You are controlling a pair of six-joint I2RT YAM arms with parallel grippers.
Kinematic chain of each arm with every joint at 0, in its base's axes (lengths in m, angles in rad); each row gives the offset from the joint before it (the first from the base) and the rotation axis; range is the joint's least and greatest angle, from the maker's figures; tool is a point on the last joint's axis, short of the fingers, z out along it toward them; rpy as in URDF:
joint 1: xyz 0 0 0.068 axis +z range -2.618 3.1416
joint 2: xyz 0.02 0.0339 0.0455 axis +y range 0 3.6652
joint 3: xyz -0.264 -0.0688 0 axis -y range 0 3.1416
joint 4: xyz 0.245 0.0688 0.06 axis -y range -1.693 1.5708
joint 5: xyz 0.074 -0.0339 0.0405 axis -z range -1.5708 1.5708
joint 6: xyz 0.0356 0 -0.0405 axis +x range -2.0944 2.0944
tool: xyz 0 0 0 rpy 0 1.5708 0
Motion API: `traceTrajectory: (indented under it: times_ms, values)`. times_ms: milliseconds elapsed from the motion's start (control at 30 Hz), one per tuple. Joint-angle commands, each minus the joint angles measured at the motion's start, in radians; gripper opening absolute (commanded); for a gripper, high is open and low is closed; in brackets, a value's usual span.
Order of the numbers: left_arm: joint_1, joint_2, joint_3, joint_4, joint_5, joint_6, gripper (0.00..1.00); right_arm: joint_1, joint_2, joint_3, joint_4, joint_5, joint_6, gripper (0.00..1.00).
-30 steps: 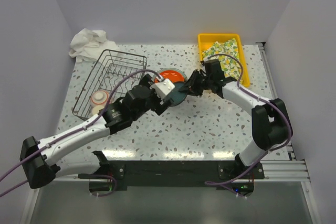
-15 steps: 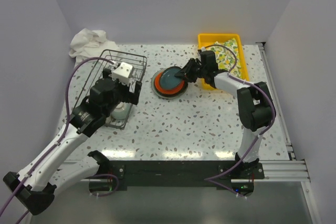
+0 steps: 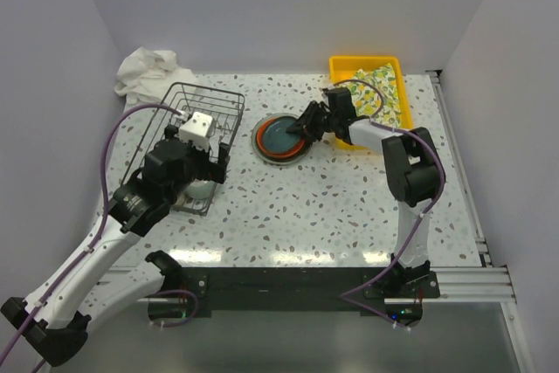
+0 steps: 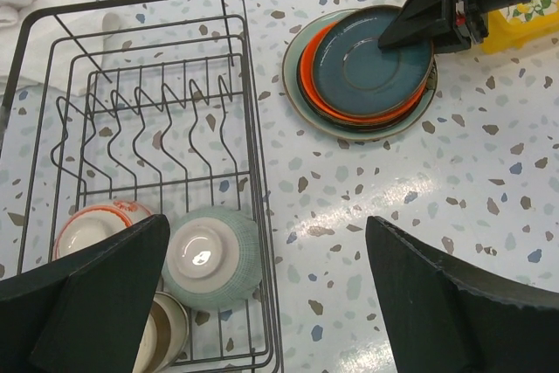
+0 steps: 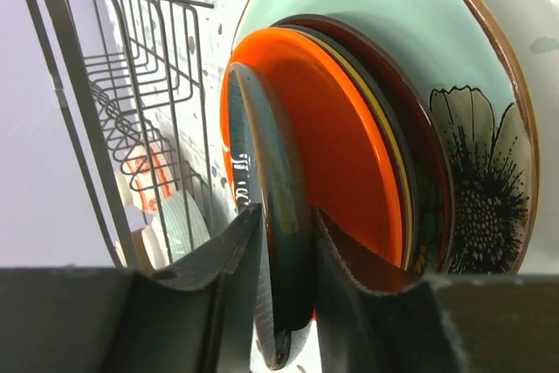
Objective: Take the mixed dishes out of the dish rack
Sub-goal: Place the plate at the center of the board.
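The dish rack [image 3: 188, 93] stands at the back left, and my left gripper [image 3: 205, 172] hangs open over its near right corner. Below the left gripper [image 4: 266, 303] the rack [image 4: 253, 155] holds an upturned pale green bowl [image 4: 210, 255], a red-white bowl [image 4: 92, 229] and a cup [image 4: 162, 334]. To the right of the rack lies a plate stack: pale green [image 4: 306, 111], orange [image 4: 314, 85], dark teal plate [image 4: 367, 63] on top. My right gripper [image 3: 301, 128] reaches in from the right. Its fingers [image 5: 285, 216] sit close on both sides of the teal plate's rim [image 5: 279, 259].
A yellow tray [image 3: 367, 63] with a lemon-print cloth [image 3: 376, 93] stands at the back right, just behind my right arm. A crumpled white cloth [image 3: 148, 69] lies behind the rack. White walls close off the left, right and back.
My left arm has swung left from the plates to above the rack's near end. My right gripper has brought the teal plate down at a tilt onto the stack.
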Motion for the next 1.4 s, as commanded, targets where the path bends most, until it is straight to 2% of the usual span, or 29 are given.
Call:
traceTrajectory:
  times_ms: [0,233,400,667,800,1133,1367]
  values:
    - [0.008,-0.005,-0.007,0.009,-0.004,-0.015,1.00,0.001,-0.061,0.090,-0.138,-0.018,-0.113,0.39]
    - [0.008,-0.002,-0.028,0.021,0.012,-0.012,1.00,0.007,-0.089,0.180,-0.388,0.076,-0.253,0.52]
    - [0.008,0.001,-0.044,0.027,0.018,-0.008,1.00,0.027,-0.080,0.257,-0.532,0.146,-0.334,0.56]
    - [0.009,0.021,-0.042,-0.003,-0.008,-0.011,1.00,0.039,-0.054,0.303,-0.569,0.156,-0.356,0.59]
    - [0.009,0.030,-0.040,-0.017,-0.014,-0.015,1.00,0.056,-0.032,0.347,-0.627,0.169,-0.380,0.66]
    - [0.017,0.055,-0.034,-0.037,-0.019,-0.023,1.00,0.080,0.001,0.487,-0.801,0.281,-0.466,0.70]
    - [0.040,0.113,-0.014,-0.077,-0.036,-0.052,1.00,0.080,-0.035,0.482,-0.844,0.298,-0.512,0.75]
